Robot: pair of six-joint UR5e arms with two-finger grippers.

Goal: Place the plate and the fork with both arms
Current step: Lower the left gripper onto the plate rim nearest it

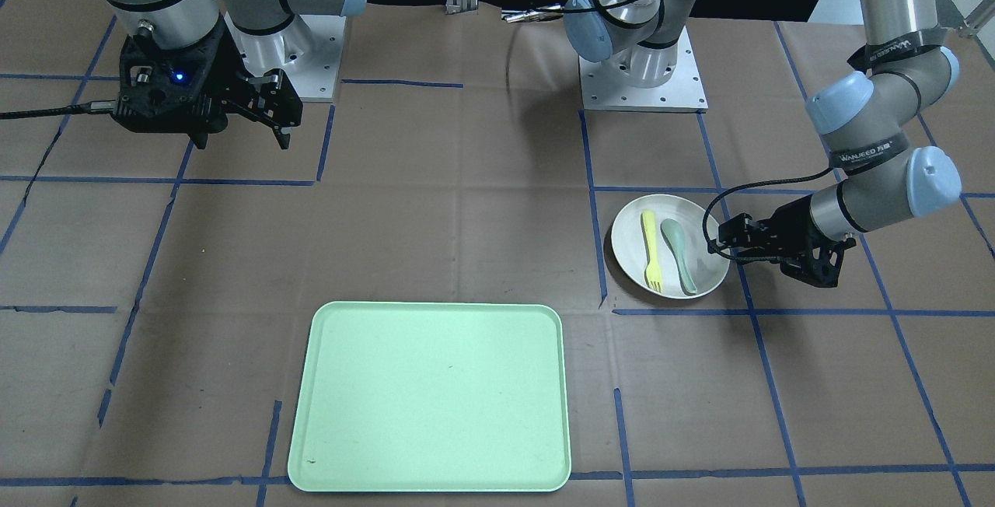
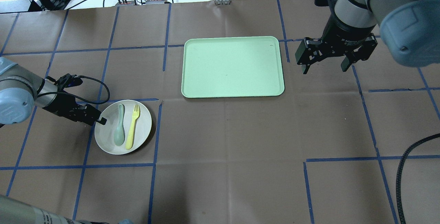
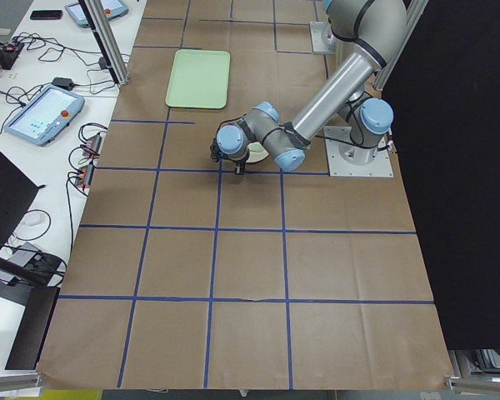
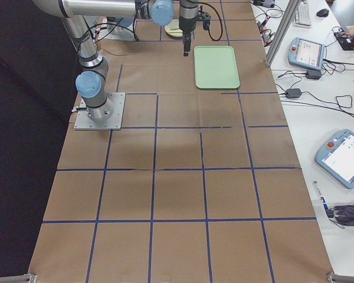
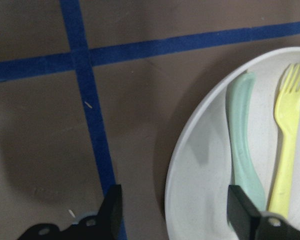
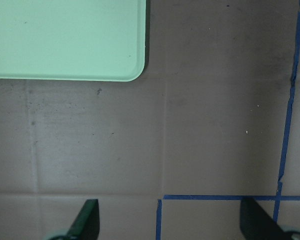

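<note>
Working the left gripper [image 2: 98,119] at the plate [image 2: 143,120]: the pincer is spread, and the wrist view shows one finger outside on the table paper and the other over the plate's inside, with the rim between them. No pinch yet as far as I see.

The right gripper [image 2: 324,68] is spread wide too. It holds nothing and hangs above the paper just beside the tray [image 2: 233,66] corner on its own side.

Progress: I judge it early. The plate sits on the table on my left side, well apart from the tray. The fork [image 2: 133,126] lies in the plate beside a grey-green spoon [image 2: 119,129]. Neither plate nor fork is on the tray. Left to do: close on the rim, carry the plate over, then deal with the fork, likely with the right arm.

Room: the plate sits inside a blue tape square, far from any table edge. I see nothing standing between plate and tray. The rim grip is shallow, so tilt could slide the cutlery off.
</note>
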